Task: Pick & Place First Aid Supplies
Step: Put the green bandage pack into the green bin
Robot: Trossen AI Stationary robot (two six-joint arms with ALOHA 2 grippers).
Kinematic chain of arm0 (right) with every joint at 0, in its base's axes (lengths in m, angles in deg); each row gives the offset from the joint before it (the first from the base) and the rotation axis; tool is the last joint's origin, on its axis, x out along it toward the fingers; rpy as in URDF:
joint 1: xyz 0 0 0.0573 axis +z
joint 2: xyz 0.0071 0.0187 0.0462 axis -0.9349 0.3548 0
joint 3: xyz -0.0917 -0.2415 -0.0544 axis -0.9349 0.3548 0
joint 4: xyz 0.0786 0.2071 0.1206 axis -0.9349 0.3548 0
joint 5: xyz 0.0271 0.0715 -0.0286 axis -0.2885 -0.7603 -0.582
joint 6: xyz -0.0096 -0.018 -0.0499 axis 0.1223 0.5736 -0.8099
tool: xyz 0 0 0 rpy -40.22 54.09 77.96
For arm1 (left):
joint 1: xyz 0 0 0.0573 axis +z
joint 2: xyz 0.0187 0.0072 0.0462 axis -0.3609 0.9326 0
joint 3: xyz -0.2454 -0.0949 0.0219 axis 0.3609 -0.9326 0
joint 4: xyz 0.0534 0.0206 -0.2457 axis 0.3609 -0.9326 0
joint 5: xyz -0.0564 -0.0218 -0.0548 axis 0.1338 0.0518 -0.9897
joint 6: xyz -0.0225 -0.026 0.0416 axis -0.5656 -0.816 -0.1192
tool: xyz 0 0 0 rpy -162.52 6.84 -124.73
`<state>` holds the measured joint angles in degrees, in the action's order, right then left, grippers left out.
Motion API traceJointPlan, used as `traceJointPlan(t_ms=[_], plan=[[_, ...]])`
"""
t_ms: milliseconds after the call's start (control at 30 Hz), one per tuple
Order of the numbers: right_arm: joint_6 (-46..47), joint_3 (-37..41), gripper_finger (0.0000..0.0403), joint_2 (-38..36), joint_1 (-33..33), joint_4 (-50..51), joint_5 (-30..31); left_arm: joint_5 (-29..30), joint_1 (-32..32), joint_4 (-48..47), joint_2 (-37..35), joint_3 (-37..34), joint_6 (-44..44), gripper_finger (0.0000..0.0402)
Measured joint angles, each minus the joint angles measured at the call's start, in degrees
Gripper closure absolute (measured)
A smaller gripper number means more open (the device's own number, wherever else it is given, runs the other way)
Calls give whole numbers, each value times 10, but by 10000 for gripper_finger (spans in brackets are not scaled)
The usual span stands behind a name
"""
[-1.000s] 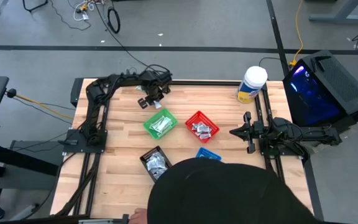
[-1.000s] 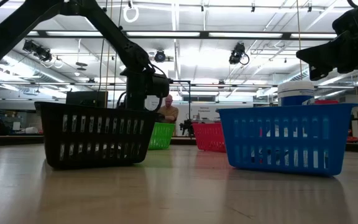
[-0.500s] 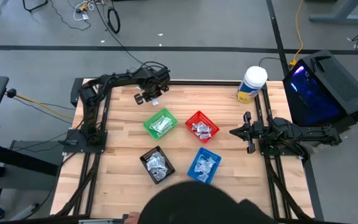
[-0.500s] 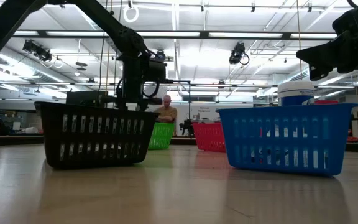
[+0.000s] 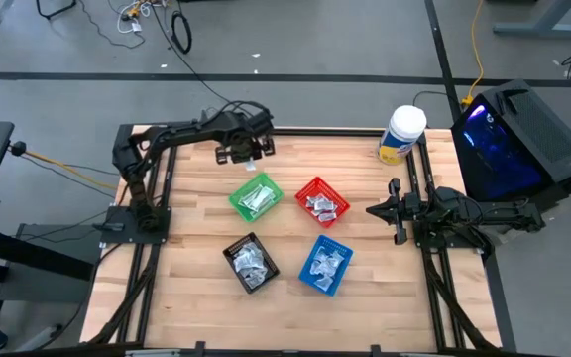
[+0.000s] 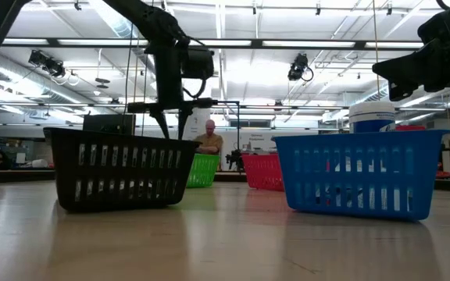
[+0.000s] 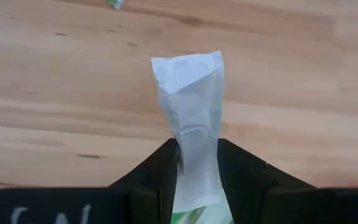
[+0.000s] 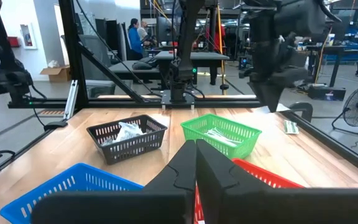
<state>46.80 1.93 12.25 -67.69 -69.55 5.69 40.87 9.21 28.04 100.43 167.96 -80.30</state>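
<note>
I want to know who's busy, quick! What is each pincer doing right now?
Left pincer: closed on a long white packet, above the table's far edge.
Right pincer: shut, holding nothing, waiting at the right side.

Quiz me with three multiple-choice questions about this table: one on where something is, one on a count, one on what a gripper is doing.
1. Where is the white tub?
A. Far right corner of the table
B. Inside the green basket
C. Beside the black basket

2. How many baskets are on the table?
A. Two
B. Four
C. Six

3. What is the left gripper doing?
A. Hanging open and empty
B. Gripping a white packet
C. Gripping a basket rim

Answers:
1 A: the high view shows the tub at the far right corner.
2 B: green, red, black and blue.
3 B: the left wrist view shows the packet pinched between its fingers.
</note>
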Motion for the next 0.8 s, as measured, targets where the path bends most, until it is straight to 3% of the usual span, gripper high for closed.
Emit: traceJointPlan(t_ms=[333,800], plan=[[0,0,390,0,0,0,0,-53,-54,-9,-8,0,104,280],[0,0,390,0,0,0,0,-54,-132,-26,-7,0,219,280]])
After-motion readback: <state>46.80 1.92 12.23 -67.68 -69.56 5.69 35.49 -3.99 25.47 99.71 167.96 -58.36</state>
